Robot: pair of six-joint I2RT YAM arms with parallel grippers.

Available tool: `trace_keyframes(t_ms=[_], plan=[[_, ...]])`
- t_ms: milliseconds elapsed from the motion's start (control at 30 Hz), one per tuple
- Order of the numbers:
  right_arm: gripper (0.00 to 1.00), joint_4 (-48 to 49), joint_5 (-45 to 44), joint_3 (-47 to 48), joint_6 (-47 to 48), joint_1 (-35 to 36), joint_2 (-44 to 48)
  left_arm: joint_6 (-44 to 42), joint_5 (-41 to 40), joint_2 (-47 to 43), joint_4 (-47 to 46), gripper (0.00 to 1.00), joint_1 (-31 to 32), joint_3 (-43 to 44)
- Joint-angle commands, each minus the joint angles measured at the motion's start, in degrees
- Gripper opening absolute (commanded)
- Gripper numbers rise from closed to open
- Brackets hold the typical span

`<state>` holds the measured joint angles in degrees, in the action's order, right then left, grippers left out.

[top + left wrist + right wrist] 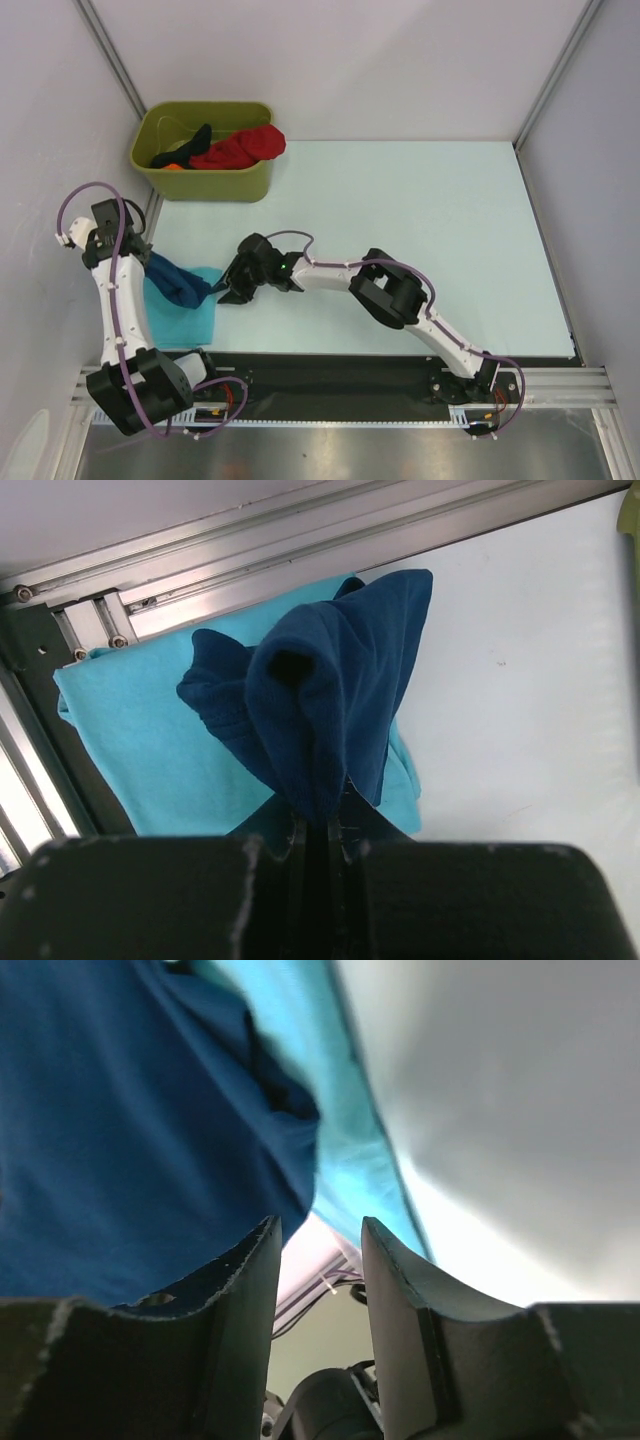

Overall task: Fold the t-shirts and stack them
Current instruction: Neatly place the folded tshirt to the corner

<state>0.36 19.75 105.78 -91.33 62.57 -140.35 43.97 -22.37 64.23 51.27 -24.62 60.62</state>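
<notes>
Cloth of a navy shirt [320, 710] hung in a bunched, creased lump, its top pinched between the pressed-together fingers of the left gripper [318, 830]. It drooped over a turquoise shirt [185, 320], which lay folded flat in a rough rectangle at the near left corner of the table [420, 230], just beside the metal rail [350, 385]. The navy lump's lower end touched the turquoise one. No print showed on the navy cloth from any view.

The right gripper [320, 1225] sat at the navy shirt's right edge with its fingers spread. A clear gap stood between them, and the navy cloth lay against the outer side of one finger rather than inside the gap.

The table top was pale blue-white and smooth. Plain white walls with grey metal posts closed it in on three sides.

Two shirts were at the table's near left. In the green bin [205, 185] at the far left corner lay a red shirt [245, 148], draped over the rim, a black shirt [190, 145] and an orange one. That made five shirts, one bin and two arms.
</notes>
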Motion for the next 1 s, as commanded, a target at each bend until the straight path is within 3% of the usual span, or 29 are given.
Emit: trace_keyframes(t_ms=[0, 400, 967], plan=[[0.43, 1.31, -1.03, 3.11, 0.71, 0.98, -1.59, 0.24, -0.04, -2.26, -1.34, 0.0, -0.51, -0.76], [0.37, 1.31, -1.38, 9.8, 2.82, 1.33, -5.46, 0.68, -0.22, -3.23, -0.9, 0.0, -0.6, -1.03], [0.39, -5.2, -2.96, 12.96, 6.43, 1.6, -7.56, 0.42, -0.22, -2.35, -0.64, 0.0, -0.6, -0.07]])
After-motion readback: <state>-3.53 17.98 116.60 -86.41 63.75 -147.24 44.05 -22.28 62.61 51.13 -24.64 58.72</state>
